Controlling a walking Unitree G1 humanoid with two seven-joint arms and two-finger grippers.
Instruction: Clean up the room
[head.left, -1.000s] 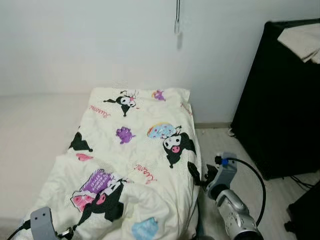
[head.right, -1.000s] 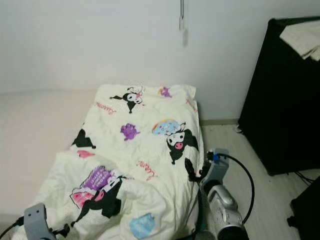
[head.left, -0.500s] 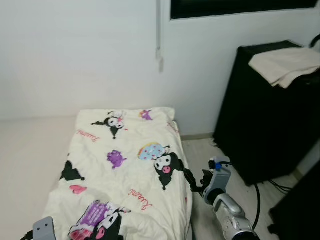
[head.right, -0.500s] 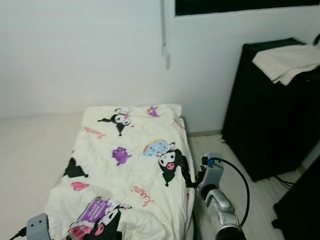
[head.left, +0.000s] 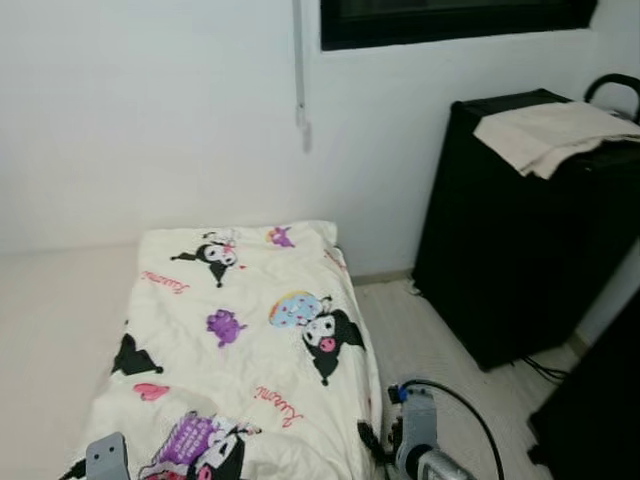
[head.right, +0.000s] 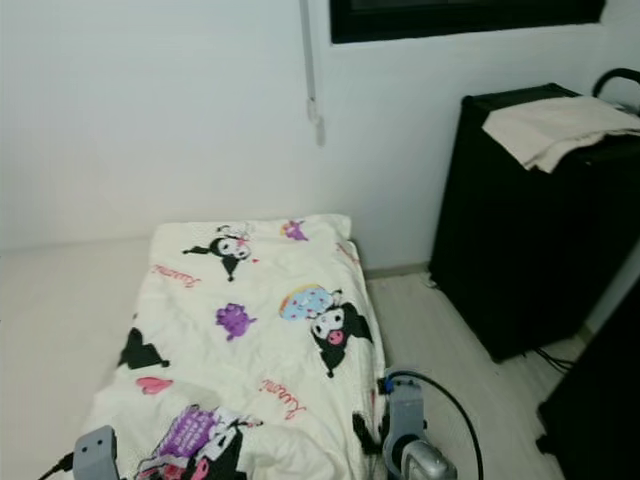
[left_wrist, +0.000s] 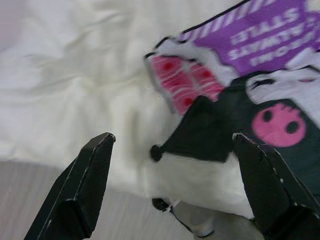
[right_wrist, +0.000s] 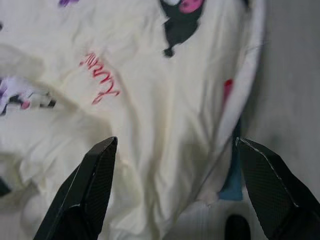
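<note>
blanket (head.left: 250, 340): cartoon print, spread on bed
left gripper (left_wrist: 170, 185): released, above blanket
right gripper (right_wrist: 170, 185): released, over blanket edge

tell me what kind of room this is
Most likely a bedroom: a cartoon-print duvet spread over a low bed, a black cabinet with folded cloth on top, against a white wall.

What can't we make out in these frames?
- Near end of the blanket: cut off by the bottom edge of the eye views.
- What lies under the blanket: hidden by it.
- Window: cut off by the top edge.
- Cabinet front: too dark for detail; the cloth covers its top.
- Left tool and right tool: both open over the blanket in the wrist views; blur hides any contact.
</note>
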